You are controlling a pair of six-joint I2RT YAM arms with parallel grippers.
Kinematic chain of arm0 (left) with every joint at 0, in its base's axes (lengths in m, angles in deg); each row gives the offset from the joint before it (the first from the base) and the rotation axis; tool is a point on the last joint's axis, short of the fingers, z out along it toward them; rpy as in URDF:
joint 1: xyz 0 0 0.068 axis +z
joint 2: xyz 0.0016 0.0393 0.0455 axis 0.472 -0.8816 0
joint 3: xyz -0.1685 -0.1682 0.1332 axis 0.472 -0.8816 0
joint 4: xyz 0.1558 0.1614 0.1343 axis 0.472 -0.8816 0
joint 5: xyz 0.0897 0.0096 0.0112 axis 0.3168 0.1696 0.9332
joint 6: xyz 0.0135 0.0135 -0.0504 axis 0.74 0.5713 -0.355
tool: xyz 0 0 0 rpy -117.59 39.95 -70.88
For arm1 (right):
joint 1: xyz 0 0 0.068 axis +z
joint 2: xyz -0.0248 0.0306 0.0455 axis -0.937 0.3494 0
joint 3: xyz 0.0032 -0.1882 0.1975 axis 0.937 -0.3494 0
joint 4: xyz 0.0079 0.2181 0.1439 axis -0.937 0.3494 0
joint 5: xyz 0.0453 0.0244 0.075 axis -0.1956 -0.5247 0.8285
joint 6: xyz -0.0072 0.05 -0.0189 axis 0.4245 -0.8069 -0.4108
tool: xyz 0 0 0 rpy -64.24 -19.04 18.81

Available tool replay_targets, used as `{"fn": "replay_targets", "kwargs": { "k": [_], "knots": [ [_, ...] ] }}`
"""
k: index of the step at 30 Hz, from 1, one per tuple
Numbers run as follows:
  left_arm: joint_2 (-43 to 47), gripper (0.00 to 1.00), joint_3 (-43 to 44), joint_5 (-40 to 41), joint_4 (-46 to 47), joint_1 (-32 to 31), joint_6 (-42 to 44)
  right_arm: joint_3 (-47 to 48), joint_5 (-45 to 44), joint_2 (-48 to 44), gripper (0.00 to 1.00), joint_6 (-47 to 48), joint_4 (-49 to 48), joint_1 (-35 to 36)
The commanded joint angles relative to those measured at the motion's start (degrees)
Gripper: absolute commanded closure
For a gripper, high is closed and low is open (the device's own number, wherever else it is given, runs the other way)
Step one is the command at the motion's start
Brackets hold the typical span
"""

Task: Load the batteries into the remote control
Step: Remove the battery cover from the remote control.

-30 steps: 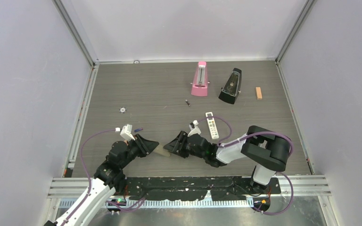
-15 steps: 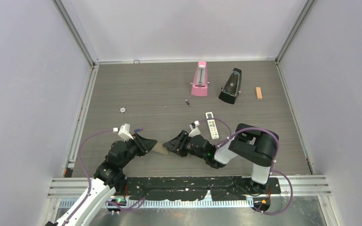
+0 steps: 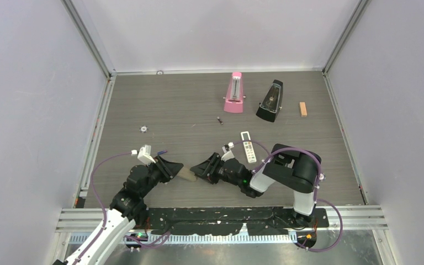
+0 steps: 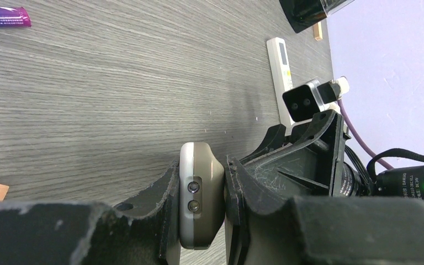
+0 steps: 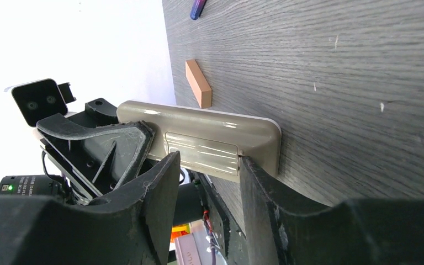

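My left gripper [image 3: 174,169] is shut on the slim remote control [image 3: 187,175], which stands on its edge near the table's front. In the left wrist view the remote's end [image 4: 201,193] with two small lenses sits clamped between the fingers. My right gripper [image 3: 200,169] faces it from the right and is open. In the right wrist view the two fingers straddle the battery cover [image 5: 201,152] on the grey-beige back. A purple battery [image 3: 162,152] lies behind the left gripper and also shows in the left wrist view [image 4: 3,16]. A dark battery [image 3: 220,120] lies mid-table.
A broader white remote [image 3: 248,149] lies just behind the right gripper. A pink metronome [image 3: 234,94], a black metronome [image 3: 269,101] and an orange block [image 3: 303,109] stand at the back right. A small white ring [image 3: 143,128] lies left. Another orange block [image 5: 199,83] lies by the left gripper.
The right arm's elbow has swung left and its gripper has turned slightly, staying in about the same place. The left gripper still holds the remote in nearly the same place.
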Motion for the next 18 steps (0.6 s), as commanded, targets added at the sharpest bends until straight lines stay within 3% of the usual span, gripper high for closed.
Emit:
{"fn": "replay_targets", "kwargs": {
  "k": [1,18],
  "knots": [
    [-2.02,1.00,-5.32,-5.74,-6.41,-1.03,1.71,3.70,6.23,-1.79,0.52,-5.63,-14.96,2.12],
    [-1.86,1.00,-1.64,-0.79,-11.67,-1.03,5.13,2.33,3.18,-13.73,0.53,-1.23,-3.60,2.23]
  ]
}}
